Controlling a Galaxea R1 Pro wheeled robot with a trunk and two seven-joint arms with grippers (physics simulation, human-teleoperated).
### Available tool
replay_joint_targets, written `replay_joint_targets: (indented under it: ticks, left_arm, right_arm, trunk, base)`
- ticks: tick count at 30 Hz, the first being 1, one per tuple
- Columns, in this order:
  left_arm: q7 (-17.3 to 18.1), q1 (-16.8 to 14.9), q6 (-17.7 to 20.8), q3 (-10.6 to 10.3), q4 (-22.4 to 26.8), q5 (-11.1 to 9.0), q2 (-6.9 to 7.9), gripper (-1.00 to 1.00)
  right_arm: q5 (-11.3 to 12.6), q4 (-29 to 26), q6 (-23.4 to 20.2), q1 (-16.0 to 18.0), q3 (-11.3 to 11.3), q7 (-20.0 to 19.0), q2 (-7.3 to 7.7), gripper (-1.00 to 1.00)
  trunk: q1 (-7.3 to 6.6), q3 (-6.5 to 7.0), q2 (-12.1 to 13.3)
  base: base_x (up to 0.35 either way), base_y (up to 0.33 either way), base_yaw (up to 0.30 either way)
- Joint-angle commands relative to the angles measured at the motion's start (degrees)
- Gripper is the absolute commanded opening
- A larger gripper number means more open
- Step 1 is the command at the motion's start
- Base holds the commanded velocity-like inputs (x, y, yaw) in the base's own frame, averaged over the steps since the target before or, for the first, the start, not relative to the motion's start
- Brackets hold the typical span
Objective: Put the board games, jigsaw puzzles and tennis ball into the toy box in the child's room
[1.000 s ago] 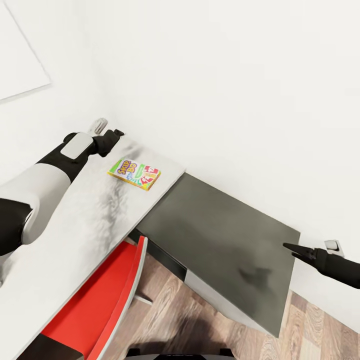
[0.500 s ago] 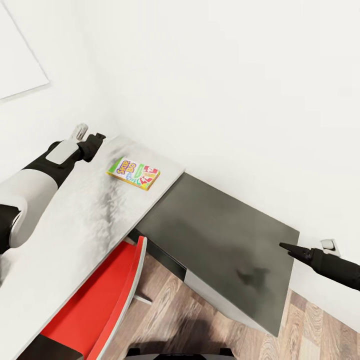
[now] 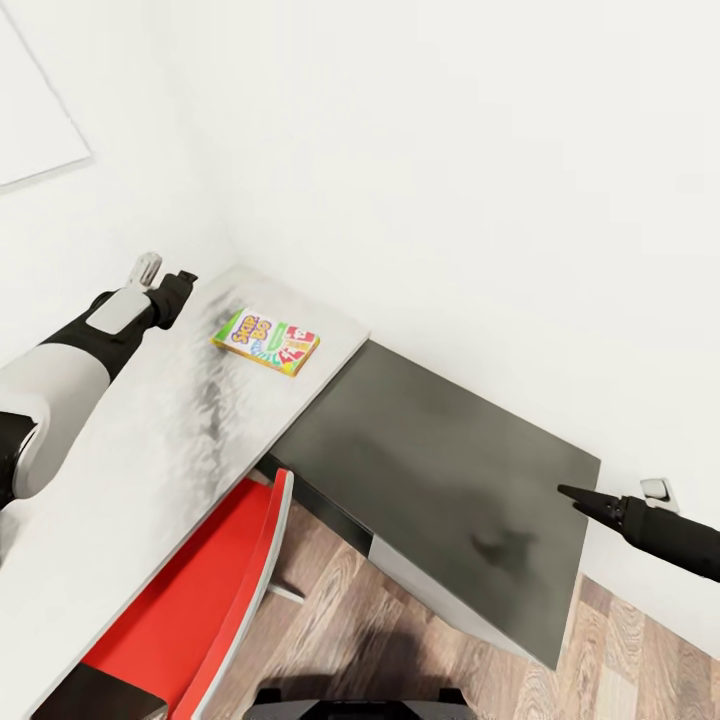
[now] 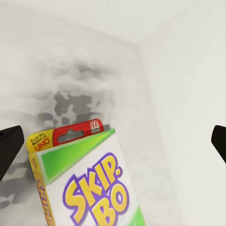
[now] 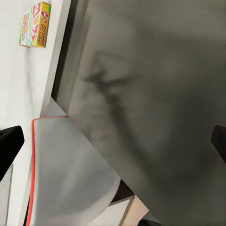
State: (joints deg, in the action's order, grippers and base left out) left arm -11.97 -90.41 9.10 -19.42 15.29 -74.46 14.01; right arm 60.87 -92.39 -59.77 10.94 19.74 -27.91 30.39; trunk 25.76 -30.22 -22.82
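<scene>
- Left arm (image 3: pixel 70 365) stretched forward and up along the left side, white forearm, black wrist.
- Left gripper (image 3: pixel 170 292) at its far end, fingers (image 4: pixel 9 148) spread wide apart, nothing between them.
- Right gripper (image 3: pixel 580 497) reaching in low from the right, tapered black tip pointing left, fingers (image 5: pixel 8 143) parted wide.

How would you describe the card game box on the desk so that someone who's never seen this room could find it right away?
Start at the L-shaped desk in the white-walled corner and take its light grey wing, not the dark grey one. The board game lies flat near that wing's far end, close to the wall. It is a small green-edged box with yellow Skip-Bo lettering, the one colourful thing on the desktop.
</scene>
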Motion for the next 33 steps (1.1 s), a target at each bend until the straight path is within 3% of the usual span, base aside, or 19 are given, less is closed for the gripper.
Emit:
replay_joint_targets:
  ticks: [1, 33]
  left_arm:
    - [-0.4, 0.0, 0.0, -0.4, 0.0, -0.3, 0.07, 1.00]
    - [-0.2, -0.3, 0.8, 0.2, -0.4, -1.1, 0.13, 1.00]
  right_arm:
    - [-0.5, 0.0, -0.2, 0.0, 0.1, -0.7, -0.01, 1.00]
    - [-0.4, -0.1, -0.2, 0.0, 0.8, -3.0, 0.49, 1.00]
  trunk:
    - [0.03, -0.17, -0.1]
    - [0.03, -3.08, -0.1]
  base:
    - [0.000, 0.000, 0.000]
    - [0.000, 0.000, 0.000]
